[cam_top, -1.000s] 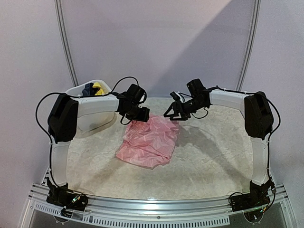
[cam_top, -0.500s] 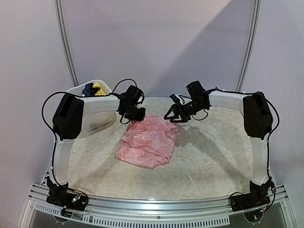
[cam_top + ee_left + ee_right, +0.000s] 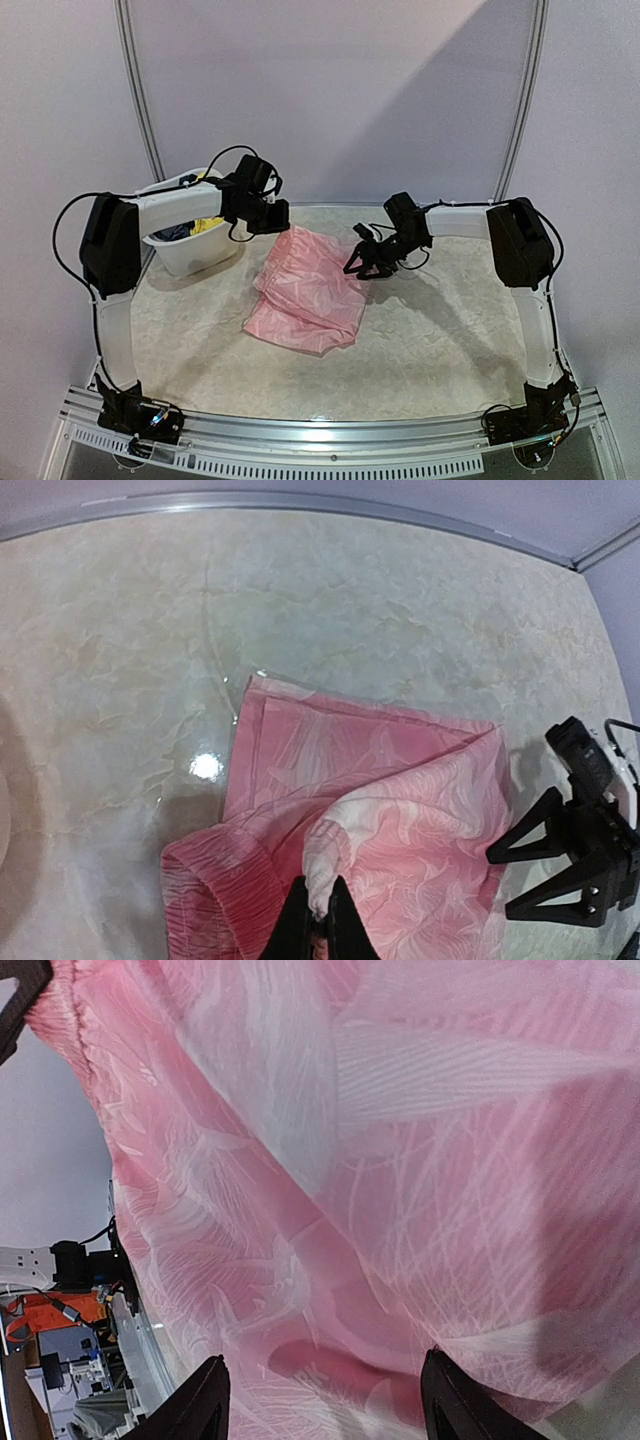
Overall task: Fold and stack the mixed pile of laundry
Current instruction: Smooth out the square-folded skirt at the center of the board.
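Top external view: the pink ruffled piece (image 3: 305,295) lies in the middle of the tabletop (image 3: 450,340), its far corner lifted, pinched in the closed left gripper (image 3: 272,216). The right gripper (image 3: 366,262) hangs with jaws spread at the cloth's right edge, gripping nothing. At the far left corner the white tub (image 3: 190,258) holds a yellow piece (image 3: 207,224) and what seems a navy top (image 3: 172,234), both largely hidden by the left arm (image 3: 185,203).

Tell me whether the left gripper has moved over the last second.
Yes. The left gripper, jaws shut on the pink piece, has shifted left and toward the far edge, closer to the white tub, in the top view.
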Controlling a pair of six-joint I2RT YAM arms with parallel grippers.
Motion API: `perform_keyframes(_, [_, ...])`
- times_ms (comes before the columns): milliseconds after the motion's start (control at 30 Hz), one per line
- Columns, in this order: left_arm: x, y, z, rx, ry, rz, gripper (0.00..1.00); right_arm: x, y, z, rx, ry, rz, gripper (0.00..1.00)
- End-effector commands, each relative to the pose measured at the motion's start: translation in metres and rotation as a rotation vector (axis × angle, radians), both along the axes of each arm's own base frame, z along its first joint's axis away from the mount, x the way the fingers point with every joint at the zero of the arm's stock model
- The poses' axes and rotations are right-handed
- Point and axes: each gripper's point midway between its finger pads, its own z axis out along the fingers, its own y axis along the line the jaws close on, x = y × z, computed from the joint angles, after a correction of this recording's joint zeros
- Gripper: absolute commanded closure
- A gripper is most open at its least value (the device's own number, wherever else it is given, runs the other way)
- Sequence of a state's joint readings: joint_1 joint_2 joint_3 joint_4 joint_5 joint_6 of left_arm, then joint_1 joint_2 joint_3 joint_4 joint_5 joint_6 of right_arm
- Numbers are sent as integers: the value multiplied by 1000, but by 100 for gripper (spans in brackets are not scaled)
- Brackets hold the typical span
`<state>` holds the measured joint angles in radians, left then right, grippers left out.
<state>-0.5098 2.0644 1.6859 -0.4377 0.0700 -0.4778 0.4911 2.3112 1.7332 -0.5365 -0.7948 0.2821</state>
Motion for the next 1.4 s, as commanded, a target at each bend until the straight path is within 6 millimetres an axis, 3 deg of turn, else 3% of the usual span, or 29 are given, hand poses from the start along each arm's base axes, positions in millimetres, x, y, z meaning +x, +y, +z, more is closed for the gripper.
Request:
perform_keyframes(0, [-8, 22, -29, 41, 121, 35, 100, 2, 4, 7, 3, -26, 14, 34])
perform_keyframes(167, [-5, 29, -55, 110, 161, 49, 96, 2, 6, 12, 12, -37, 18, 33])
perform_keyframes(233, [-2, 30, -66, 136, 189, 58, 81, 2, 6, 13, 13, -34, 19, 33])
perform_keyframes(333, [3, 32, -66, 152, 186, 81, 64, 2, 6, 16, 15, -39, 19, 33])
perform_keyframes(433, [4, 40, -49, 191, 138, 114, 53, 2, 6, 27, 21, -62, 25, 33])
perform_keyframes(533, [-2, 46, -13, 229, 69, 125, 43, 6, 4, 49, 16, -122, 29, 33])
perform_keyframes(667, [-27, 45, 34, 272, -39, 108, 41, 14, 0, 73, -17, -226, 47, 32])
perform_keyframes(767, [-54, 38, 49, 249, -81, 80, 40, 23, -5, 80, -50, -279, 51, 30])
perform_keyframes(967, [-94, 14, 36, 91, -82, 48, 40, 55, -30, 57, -160, -271, -55, 29])
perform_keyframes(1233, [-144, -18, 2, 38, -8, -15, 45, 55, -49, 27, -186, -164, -140, 25])
perform_keyframes(1367, [-176, -39, -11, -28, 36, -32, 45, 50, -45, 4, -128, -46, -154, 24])
